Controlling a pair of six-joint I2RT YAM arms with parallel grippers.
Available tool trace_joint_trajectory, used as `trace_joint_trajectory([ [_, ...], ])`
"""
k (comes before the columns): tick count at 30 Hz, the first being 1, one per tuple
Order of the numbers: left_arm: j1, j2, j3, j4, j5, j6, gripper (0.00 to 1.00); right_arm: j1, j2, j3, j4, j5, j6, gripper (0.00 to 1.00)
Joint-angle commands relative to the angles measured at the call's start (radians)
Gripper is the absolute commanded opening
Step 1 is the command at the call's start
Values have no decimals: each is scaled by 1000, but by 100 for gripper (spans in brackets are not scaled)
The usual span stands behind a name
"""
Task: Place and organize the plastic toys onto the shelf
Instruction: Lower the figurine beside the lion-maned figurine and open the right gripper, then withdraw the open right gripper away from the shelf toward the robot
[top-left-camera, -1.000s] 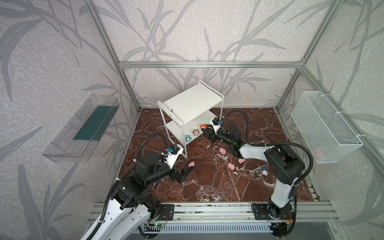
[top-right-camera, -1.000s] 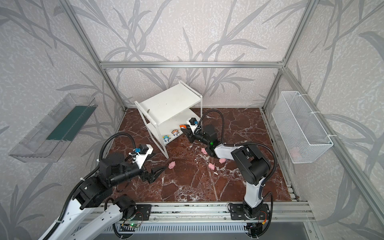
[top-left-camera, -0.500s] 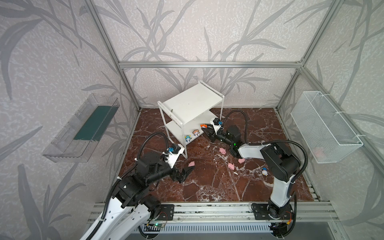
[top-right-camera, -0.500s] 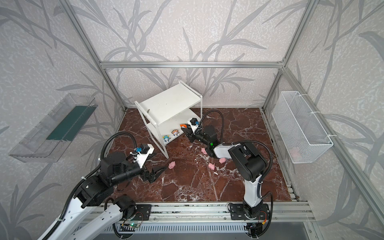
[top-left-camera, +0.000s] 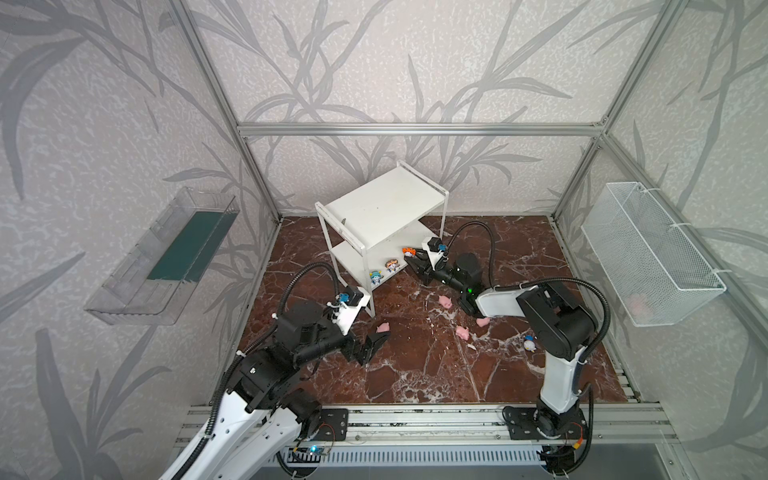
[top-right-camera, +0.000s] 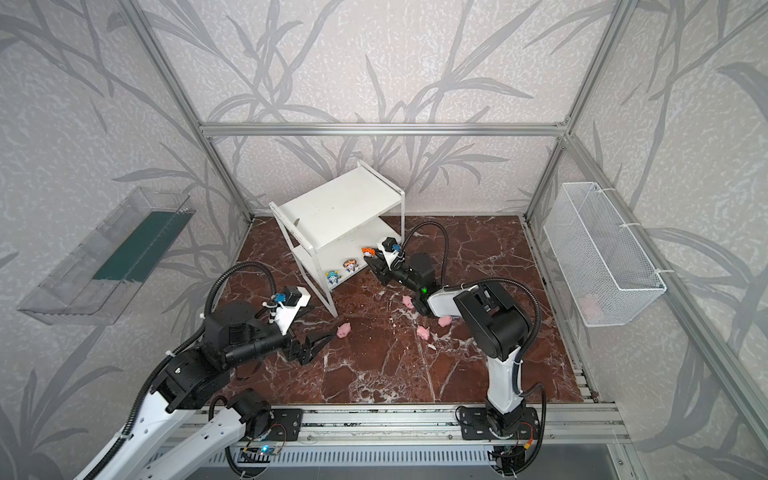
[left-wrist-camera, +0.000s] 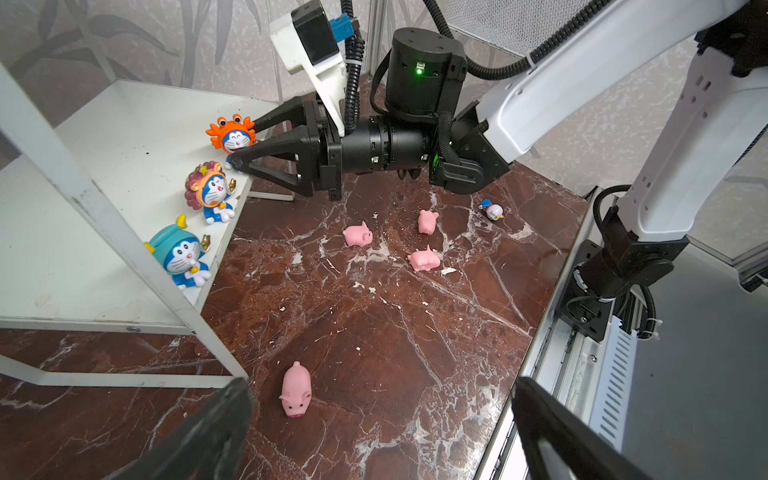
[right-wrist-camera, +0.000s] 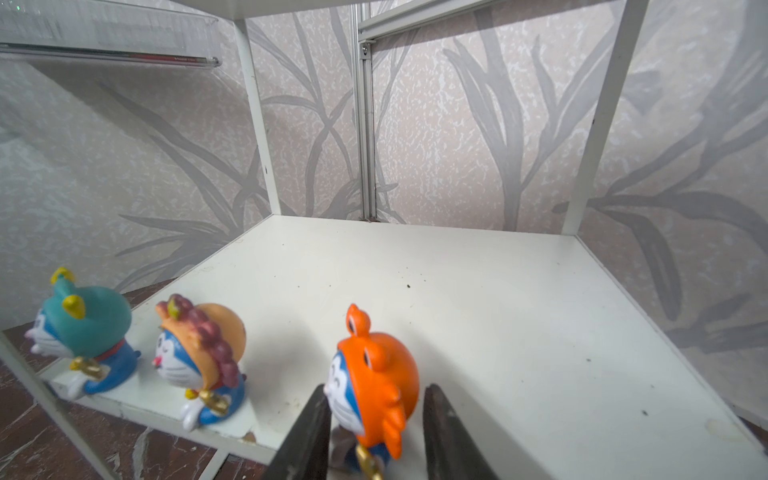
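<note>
A clear plastic bin (top-left-camera: 137, 291) hung on the left wall in both top views, a dark green panel (top-left-camera: 189, 245) inside it. A white wire mesh basket (top-left-camera: 648, 249) hung opposite. The worktop (top-left-camera: 415, 374) was red-brown, white-veined marble.

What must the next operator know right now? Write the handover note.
Left claw: wide open, empty, hovering near one pig.
Right claw: jaws parted around the orange figurine, which stands on the shelf lower board.
Done: teal figurine and maned figurine stand on that board too.
Left: that pig, three other pigs and the blue-white figurine, all on the floor.
</note>
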Motion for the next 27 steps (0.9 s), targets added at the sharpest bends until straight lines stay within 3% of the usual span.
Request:
trace_joint_trajectory([
  [1,6,1,-6,19,17,21,99,-6,6,-7,50,-2,8,42],
  [5,7,4,-6,18,19,20,99,-6,-1,-12,51,-2,9,45],
  [14,9,7,-6,20,13,20,99,-8,-90,-84,58,18,-15,65],
  [16,10,7,-4,20,13,21,99,-9,-136,-115,30,32,-28,73],
  [17,9,6,-6,20,13,19,99,-9,-159,-134,18,41,-35,83],
  [18,10,5,-6,20,12,20,99,-9,-193,-158,-4,57,-39,100],
  [23,11,6,-6,22,8,20,99,-8,-396,-287,-155,152,-61,99],
  [27,13,8,-6,20,6,17,99,-8,-606,-356,-430,223,-48,99],
])
